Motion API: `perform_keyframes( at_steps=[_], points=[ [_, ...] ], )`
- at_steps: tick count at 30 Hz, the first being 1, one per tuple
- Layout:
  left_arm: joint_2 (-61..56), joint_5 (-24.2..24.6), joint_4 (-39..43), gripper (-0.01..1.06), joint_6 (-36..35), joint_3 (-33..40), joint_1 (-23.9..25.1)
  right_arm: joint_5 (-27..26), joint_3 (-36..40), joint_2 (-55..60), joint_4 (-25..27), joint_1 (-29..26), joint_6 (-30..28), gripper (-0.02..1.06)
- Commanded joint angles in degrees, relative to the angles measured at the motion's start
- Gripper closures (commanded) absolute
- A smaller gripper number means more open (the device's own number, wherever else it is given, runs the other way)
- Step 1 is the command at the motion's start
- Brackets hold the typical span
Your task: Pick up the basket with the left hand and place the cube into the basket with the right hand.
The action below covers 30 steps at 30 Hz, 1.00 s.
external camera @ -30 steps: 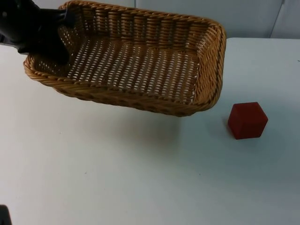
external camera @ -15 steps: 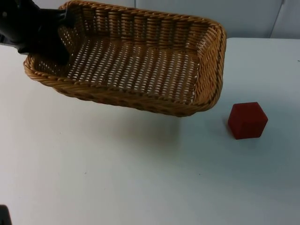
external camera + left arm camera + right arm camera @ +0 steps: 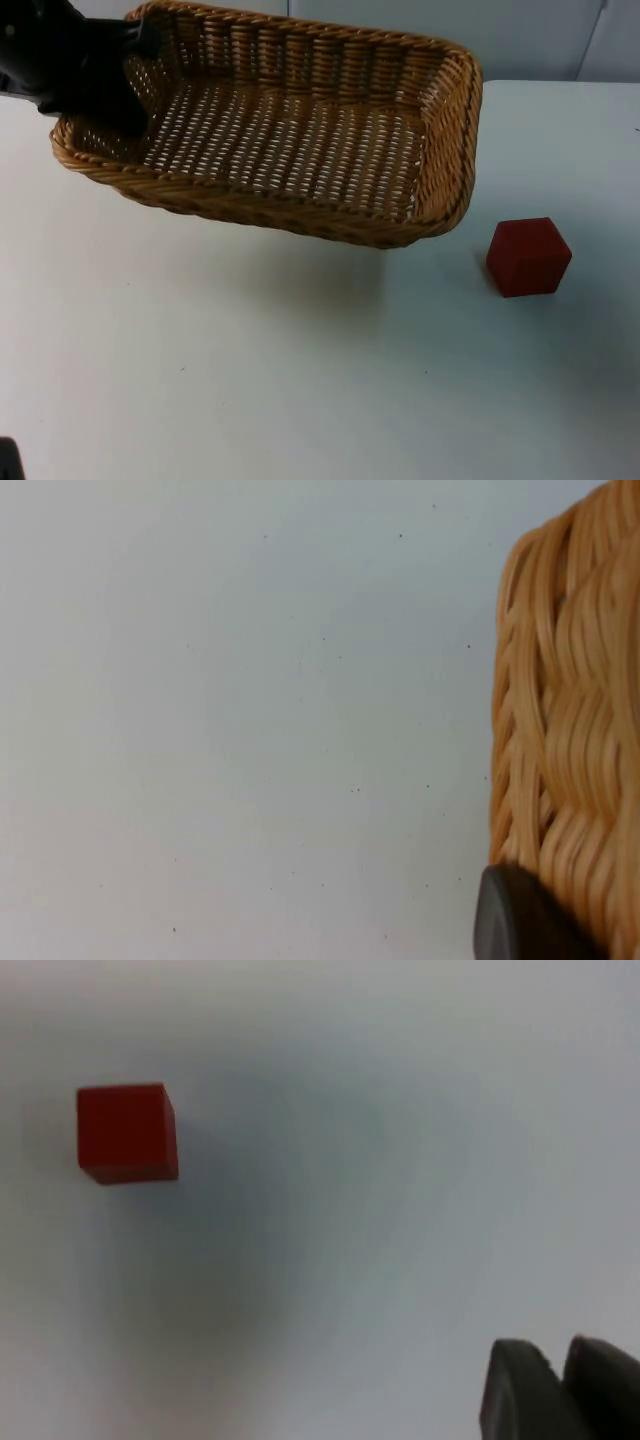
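The woven wicker basket [image 3: 300,140] hangs tilted above the table's far left part, casting a shadow below it. My left gripper [image 3: 122,92] is shut on its left short rim; in the left wrist view a black fingertip [image 3: 520,920] presses against the basket's wall [image 3: 570,730]. A red cube [image 3: 528,256] sits on the white table to the right of the basket, apart from it. The cube [image 3: 127,1131] also appears in the right wrist view, far from my right gripper [image 3: 562,1385], whose two fingertips stand close together with nothing between them, high above the table.
The white table [image 3: 250,370] stretches bare in front of the basket and around the cube. A grey partition wall [image 3: 520,35] closes the far edge behind the basket.
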Motion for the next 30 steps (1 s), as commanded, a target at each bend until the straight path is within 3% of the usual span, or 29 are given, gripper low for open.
perform_keyframes(
  at_steps=[1, 4, 5, 8, 9, 11, 13, 15, 19, 30],
  points=[
    [-0.83, -0.31, -1.55, 1.05, -0.68, -0.58, 0.01, 1.37, -2.23, 5.22, -0.43, 0.74, 0.31, 0.82],
    [-0.83, -0.29, -1.43, 1.05, -0.68, -0.58, 0.01, -1.83, -2.84, 15.38, 0.56, 4.4, 2.47, 0.49],
    [-0.83, -0.29, -1.43, 1.05, -0.68, -0.58, 0.01, -1.83, -2.84, 15.38, 0.56, 4.4, 2.47, 0.49],
    [-0.83, -0.29, -1.43, 1.05, -0.68, -0.58, 0.01, -6.48, -2.84, 22.19, 1.76, 8.37, 2.47, 0.16],
    [-0.83, -0.29, -1.43, 1.05, -0.68, -0.58, 0.01, -6.48, -2.84, 22.19, 1.76, 8.37, 2.47, 0.16],
    [-0.83, -0.29, -1.43, 1.05, -0.68, -0.58, 0.01, -11.01, -2.84, 26.03, 1.76, 10.13, 2.47, -0.01],
    [-0.83, -0.48, -1.43, 1.05, -0.68, -0.58, 0.01, -17.44, -2.84, 29.93, 3.02, 11.0, 2.47, -0.01],
    [-0.83, -0.48, -1.43, 1.05, -0.68, -0.58, 0.01, -18.8, -2.84, 30.76, 3.38, 11.15, 2.47, -0.01],
    [-0.83, -0.55, -1.43, 1.05, -0.68, -0.58, 0.01, -28.04, -3.07, 36.74, 7.68, 12.68, 1.8, -0.01],
    [-0.83, -3.07, -1.33, 1.05, -0.68, -0.58, 0.01, -32.8, -6.23, 45.13, 13.65, 13.97, 0.8, -0.01]
  ],
)
